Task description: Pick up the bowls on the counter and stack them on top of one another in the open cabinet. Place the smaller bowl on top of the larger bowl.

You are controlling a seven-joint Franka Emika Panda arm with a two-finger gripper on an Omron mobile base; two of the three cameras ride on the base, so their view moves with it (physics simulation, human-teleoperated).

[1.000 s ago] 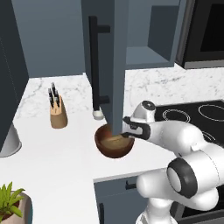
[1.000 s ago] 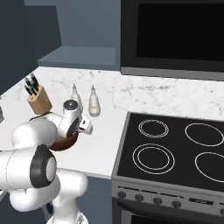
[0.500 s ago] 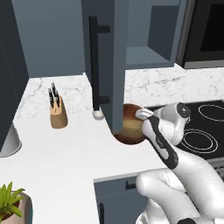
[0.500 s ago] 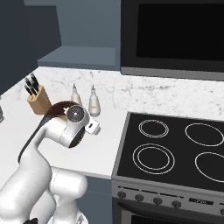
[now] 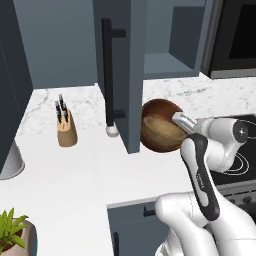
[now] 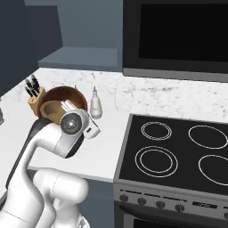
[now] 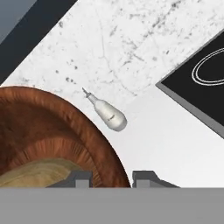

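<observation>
The larger bowl (image 6: 67,97), dark reddish-brown, is raised above the counter (image 6: 104,138) and tipped on its side, its hollow turned toward the camera. Inside its lower left sits the smaller bowl (image 6: 51,108), light tan. The arm's round white wrist covers the lower part of both bowls, and one of the gripper's fingers sticks out to the right of it. Just right of the bowls stands a pale bottle (image 6: 95,106) on the marble. A knife block (image 6: 34,96) shows at the left. To the right lies the black cooktop (image 6: 178,153) with 4 rings, below a dark oven (image 6: 178,33).
</observation>
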